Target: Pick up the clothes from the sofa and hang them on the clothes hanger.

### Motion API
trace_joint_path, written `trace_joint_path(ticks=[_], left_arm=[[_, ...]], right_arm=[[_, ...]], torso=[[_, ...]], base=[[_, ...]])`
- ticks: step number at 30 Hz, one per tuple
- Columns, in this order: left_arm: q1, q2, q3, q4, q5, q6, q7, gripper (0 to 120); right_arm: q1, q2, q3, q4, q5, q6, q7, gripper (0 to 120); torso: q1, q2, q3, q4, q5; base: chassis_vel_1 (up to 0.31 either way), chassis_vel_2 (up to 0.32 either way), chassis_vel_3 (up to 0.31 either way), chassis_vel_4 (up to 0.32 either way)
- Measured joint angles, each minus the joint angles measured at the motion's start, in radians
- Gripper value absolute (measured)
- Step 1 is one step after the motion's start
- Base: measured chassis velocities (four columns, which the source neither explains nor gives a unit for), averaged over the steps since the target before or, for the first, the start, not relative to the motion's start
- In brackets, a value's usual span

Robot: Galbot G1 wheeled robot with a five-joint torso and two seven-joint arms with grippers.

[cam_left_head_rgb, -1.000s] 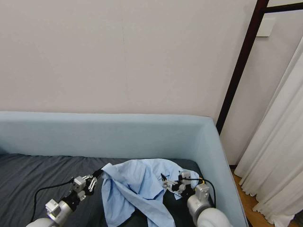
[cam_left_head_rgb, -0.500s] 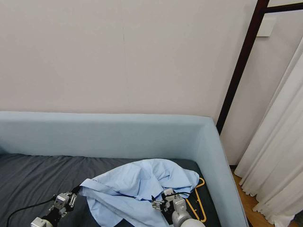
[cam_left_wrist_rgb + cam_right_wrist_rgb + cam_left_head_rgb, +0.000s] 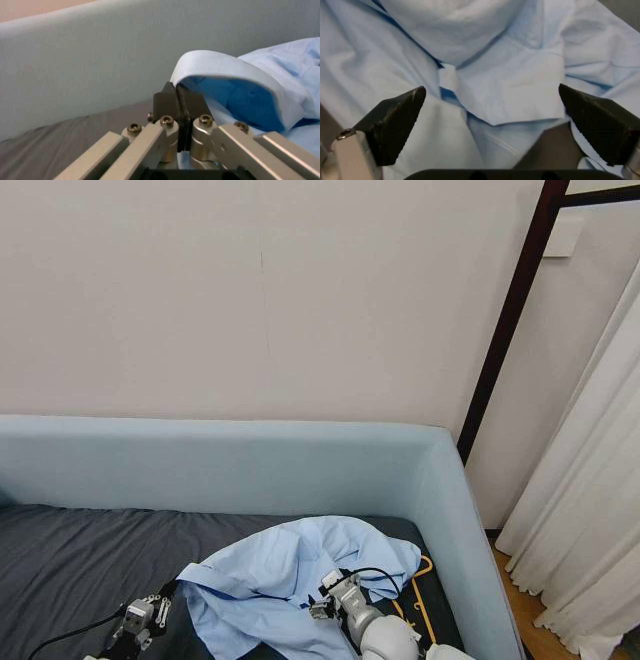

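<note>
A light blue shirt (image 3: 290, 580) lies crumpled on the dark grey sofa seat (image 3: 70, 550). My left gripper (image 3: 166, 597) sits low at the shirt's left edge. In the left wrist view this gripper (image 3: 177, 94) is shut on a folded band of the shirt (image 3: 230, 67). My right gripper (image 3: 318, 602) hovers over the middle of the shirt. In the right wrist view it (image 3: 492, 112) is open, its fingers (image 3: 395, 120) spread wide above the shirt (image 3: 520, 82), holding nothing. An orange hanger (image 3: 415, 605) lies on the seat beside the shirt's right side.
The sofa's pale blue backrest (image 3: 220, 465) and right armrest (image 3: 465, 550) wall in the seat. A dark clothes rack pole (image 3: 505, 320) rises behind the armrest. White curtains (image 3: 590, 510) hang at the right above wooden floor.
Both grippers have dropped toward the seat's near edge. The left one has dragged the shirt's edge leftward, spreading it. The right gripper shifted left over the shirt, uncovering the orange hanger.
</note>
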Motion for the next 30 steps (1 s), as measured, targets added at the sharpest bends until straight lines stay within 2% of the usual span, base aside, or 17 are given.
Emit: trace_joint_path(ticks=[4,9,13,14,18,19,23,24,28,30], left_arm=[[-0.006,-0.030,0.001,0.005,0.016,-0.002,-0.005,0],[-0.004,-0.039,0.002,-0.001,0.020,-0.002,-0.008,0],[0.003,-0.040,-0.006,-0.012,0.020,-0.002,-0.014,0],[0.003,-0.040,-0.006,-0.012,0.020,-0.002,-0.014,0],[0.005,-0.038,-0.008,-0.016,0.018,-0.002,-0.020,0],[0.005,-0.038,-0.008,-0.016,0.018,-0.002,-0.020,0],[0.002,-0.040,-0.008,-0.018,0.016,-0.002,-0.026,0],[0.002,-0.040,-0.008,-0.018,0.016,-0.002,-0.026,0],[-0.001,-0.036,-0.006,-0.019,0.014,-0.002,-0.032,0],[-0.002,-0.034,-0.006,-0.018,0.014,-0.002,-0.032,0]], right_arm=[[0.023,0.039,-0.027,-0.074,-0.027,0.019,-0.054,100],[0.027,0.061,-0.031,-0.110,-0.032,0.021,-0.051,98],[0.037,0.096,-0.033,-0.150,-0.009,0.008,-0.037,79],[0.037,0.096,-0.033,-0.150,-0.009,0.008,-0.037,79],[0.043,0.123,-0.035,-0.164,0.021,-0.042,-0.010,62],[0.043,0.123,-0.035,-0.164,0.021,-0.042,-0.010,62],[0.042,0.144,-0.036,-0.183,0.021,-0.097,0.018,43],[0.042,0.144,-0.036,-0.183,0.021,-0.097,0.018,43],[0.036,0.147,-0.034,-0.188,0.013,-0.105,0.019,23],[0.034,0.147,-0.033,-0.188,0.013,-0.101,0.015,20]], torso=[[0.000,0.000,0.000,0.0001,-0.0001],[0.000,0.000,0.000,0.0001,-0.0002],[0.000,0.000,0.000,0.0001,-0.0002],[0.000,0.000,0.000,0.0001,-0.0002],[0.000,0.000,0.000,0.0002,-0.0002],[0.000,0.000,0.000,0.0002,-0.0002],[0.000,0.000,0.000,0.0001,-0.0002],[0.000,0.000,0.000,0.0001,-0.0002],[0.000,0.000,0.000,0.0001,-0.0002],[0.000,0.000,0.000,0.0001,-0.0002]], base=[[0.000,0.000,0.000,0.000],[0.000,0.000,0.000,0.000],[0.000,0.000,0.000,0.000],[0.000,0.000,0.000,0.000],[0.000,0.000,0.000,0.000],[0.000,0.000,0.000,0.000],[0.000,0.000,0.000,0.000],[0.000,0.000,0.000,0.000],[0.000,0.000,0.000,0.000],[0.000,0.000,0.000,0.000]])
